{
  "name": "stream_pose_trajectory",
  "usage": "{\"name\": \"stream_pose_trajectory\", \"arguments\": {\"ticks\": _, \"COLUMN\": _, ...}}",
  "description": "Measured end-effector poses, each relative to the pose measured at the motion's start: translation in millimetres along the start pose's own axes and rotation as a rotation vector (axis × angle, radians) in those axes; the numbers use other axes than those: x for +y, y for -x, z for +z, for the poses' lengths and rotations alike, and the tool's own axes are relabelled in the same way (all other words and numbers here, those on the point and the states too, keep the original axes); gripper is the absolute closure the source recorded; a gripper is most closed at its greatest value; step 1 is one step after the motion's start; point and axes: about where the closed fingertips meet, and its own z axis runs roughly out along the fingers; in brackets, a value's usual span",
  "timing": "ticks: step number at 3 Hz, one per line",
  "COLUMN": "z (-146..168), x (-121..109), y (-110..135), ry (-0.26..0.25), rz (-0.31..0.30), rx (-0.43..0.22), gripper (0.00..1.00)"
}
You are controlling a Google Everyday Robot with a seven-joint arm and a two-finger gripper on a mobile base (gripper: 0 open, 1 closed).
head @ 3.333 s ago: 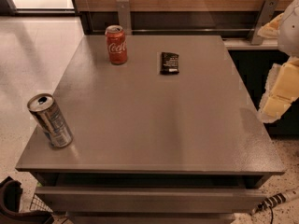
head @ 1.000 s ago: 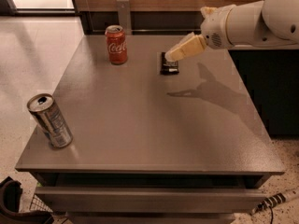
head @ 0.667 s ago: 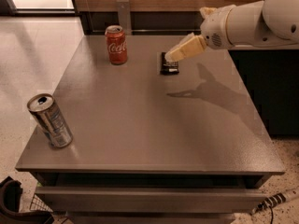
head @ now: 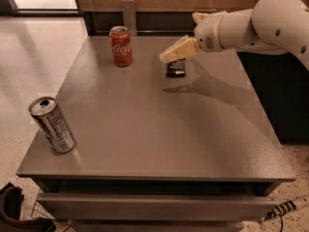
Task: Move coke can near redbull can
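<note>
The coke can stands upright near the counter's far edge, toward its far left corner. The redbull can stands upright by the near left corner, well apart from it. The gripper hangs over the far middle of the counter, just above a small black object, right of the coke can and not touching it. It is open.

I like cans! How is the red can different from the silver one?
The red can is shorter; the silver can slimmer, with blue patches. The red can stands far back on the table, the silver can at its front left corner. Both have silver tops. The gripper hovers right of the red can.
</note>
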Motion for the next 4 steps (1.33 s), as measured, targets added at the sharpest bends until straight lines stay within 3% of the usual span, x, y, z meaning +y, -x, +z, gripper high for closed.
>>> {"name": "stream_pose_trajectory", "arguments": {"ticks": 2, "z": 103, "x": 5, "y": -6, "ry": 0.15, "rz": 0.06, "rx": -0.108, "gripper": 0.0}}
{"name": "stream_pose_trajectory", "arguments": {"ticks": 4, "z": 156, "x": 15, "y": -1, "ry": 0.215, "rz": 0.111, "rx": -0.2, "gripper": 0.0}}
